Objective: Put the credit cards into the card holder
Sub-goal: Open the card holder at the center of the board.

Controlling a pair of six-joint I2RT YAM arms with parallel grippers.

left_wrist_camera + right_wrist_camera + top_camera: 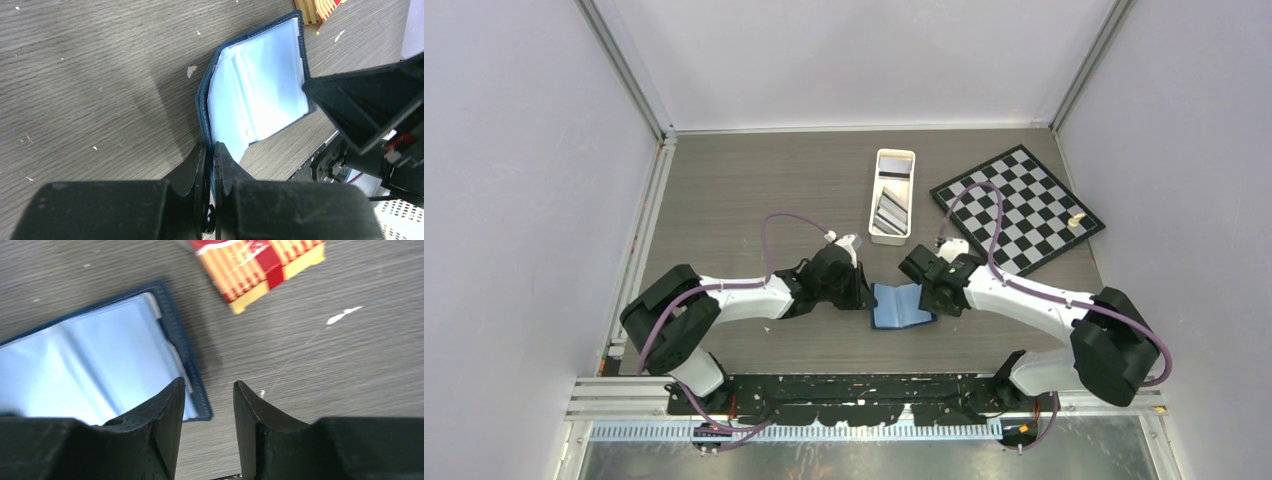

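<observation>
I am pinching the open card holder (902, 305), lying by the tabletop's near edge, in my left gripper (210, 160), right gripper (209, 405) hanging parted, empty; credit cards (890, 213) waiting in the white tray (895, 153), none seemingly loaded

The navy card holder (902, 306) lies open, pale-blue inside up, and the credit cards (890, 212) sit in a white tray (894, 162).
</observation>
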